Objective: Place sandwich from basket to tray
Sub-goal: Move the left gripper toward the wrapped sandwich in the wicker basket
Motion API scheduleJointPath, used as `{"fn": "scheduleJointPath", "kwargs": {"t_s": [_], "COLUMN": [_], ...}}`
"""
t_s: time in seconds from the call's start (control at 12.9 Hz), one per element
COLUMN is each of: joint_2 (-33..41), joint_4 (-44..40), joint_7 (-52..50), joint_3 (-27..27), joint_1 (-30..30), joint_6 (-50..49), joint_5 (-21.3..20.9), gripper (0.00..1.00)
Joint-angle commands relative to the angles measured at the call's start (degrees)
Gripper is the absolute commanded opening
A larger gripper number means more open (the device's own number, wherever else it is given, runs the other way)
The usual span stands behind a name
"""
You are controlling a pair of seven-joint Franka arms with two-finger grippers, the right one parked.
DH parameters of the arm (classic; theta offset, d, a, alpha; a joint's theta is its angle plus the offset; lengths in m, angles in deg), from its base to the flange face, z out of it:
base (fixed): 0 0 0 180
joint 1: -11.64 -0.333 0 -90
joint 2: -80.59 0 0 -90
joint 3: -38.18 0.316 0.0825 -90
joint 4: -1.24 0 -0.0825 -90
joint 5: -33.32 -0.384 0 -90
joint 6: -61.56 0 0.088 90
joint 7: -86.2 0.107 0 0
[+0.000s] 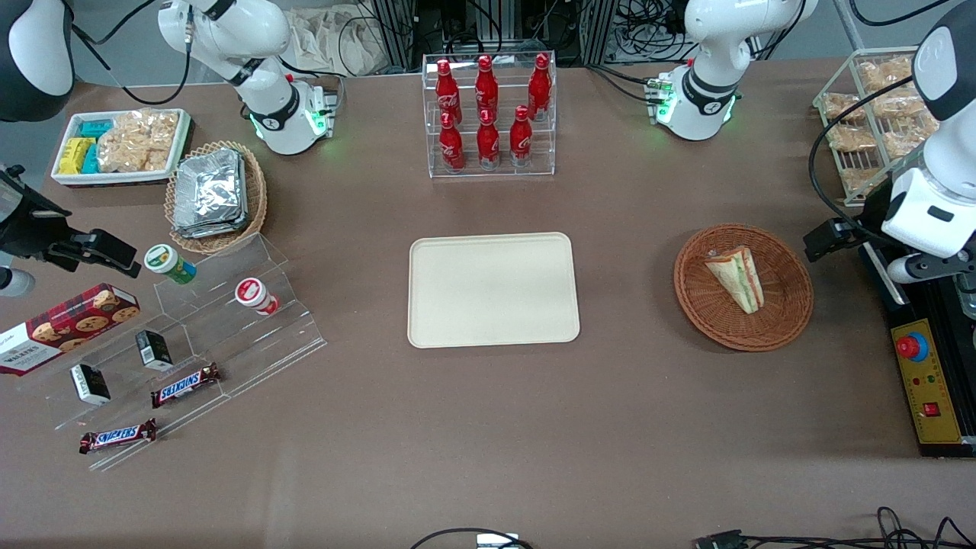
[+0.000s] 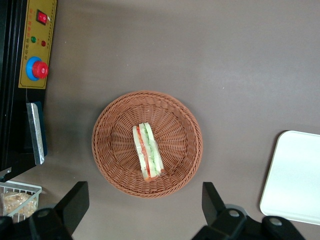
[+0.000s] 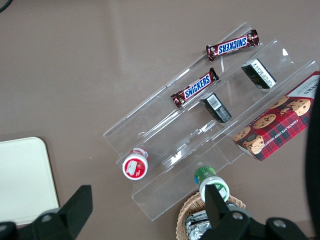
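Brown tabletop, woven round basket (image 2: 147,144) holding wedge sandwich (image 2: 147,151), jaws (image 2: 145,202) spread above

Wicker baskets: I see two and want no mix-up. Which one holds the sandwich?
The reddish-brown basket toward the working arm's end holds the sandwich; the lighter basket holds foil packets. The gripper hovers above it, jaws open.

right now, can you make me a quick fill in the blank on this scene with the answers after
1. The sandwich lies in the ____.
2. The tray holds ____ items.
3. The gripper hangs above the basket with its fingers ____.
4. The rack nearest the tray holds ____ red bottles.

Missing words: basket; no; open; six
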Motion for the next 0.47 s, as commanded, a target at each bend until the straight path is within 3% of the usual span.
{"fn": "scheduleJointPath", "kwargs": {"t_s": [0.0,0.39], "joint_2": [1.57,6.49], "joint_4": [3.73,21.38], "joint_7": [-0.92,-1.01], "joint_3": [-0.07,0.37], "joint_1": [-0.14,-0.31], "joint_6": [1.25,14.41], "joint_5": [-0.41,-0.41], "gripper": [1.0,1.0]}}
